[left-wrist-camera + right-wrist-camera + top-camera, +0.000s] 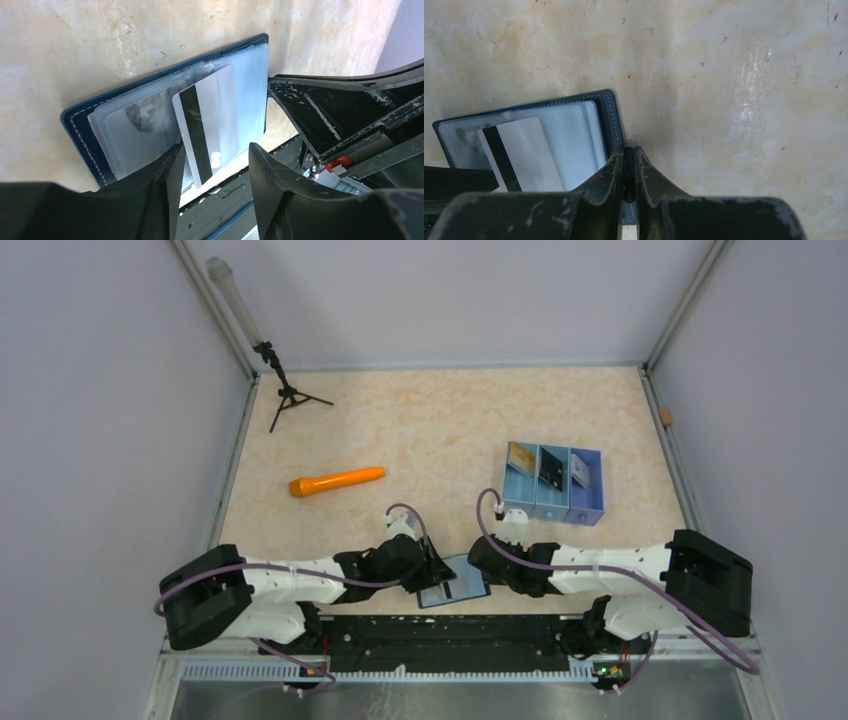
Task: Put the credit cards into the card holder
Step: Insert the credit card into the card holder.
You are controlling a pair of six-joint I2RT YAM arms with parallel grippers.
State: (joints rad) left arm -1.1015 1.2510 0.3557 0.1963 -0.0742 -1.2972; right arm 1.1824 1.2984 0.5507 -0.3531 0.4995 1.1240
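Card holder (455,583) lies open at the bottom centre of the top view, on the worktop (450,420) just beyond the arm bases. The left claw (432,568) and right claw (483,558) close in on it from either side (the arms hide most of the detail from above).

The left wrist view supplies that detail. The pale clear sleeves face up, framed by the stitched navy cover, and a white card (205,130) with a black stripe sits partly tucked into a sleeve. Its lower end sticks out toward the bottom of the frame. The left claw's fingers (165,190) stand well apart on either side of that end, gripping nothing that shows.

The right wrist view shows the other edge. There the right claw's fingers (611,175) are pressed nearly together, with the navy cover's rim pinched between them at the lower centre.

Only the top view shows the rest of the cards. Right of centre stands a blue tray (553,510) with three compartments. A gold card (519,457) is in the left one, a black card (550,468) in the middle and a pale card (580,471) in the right.
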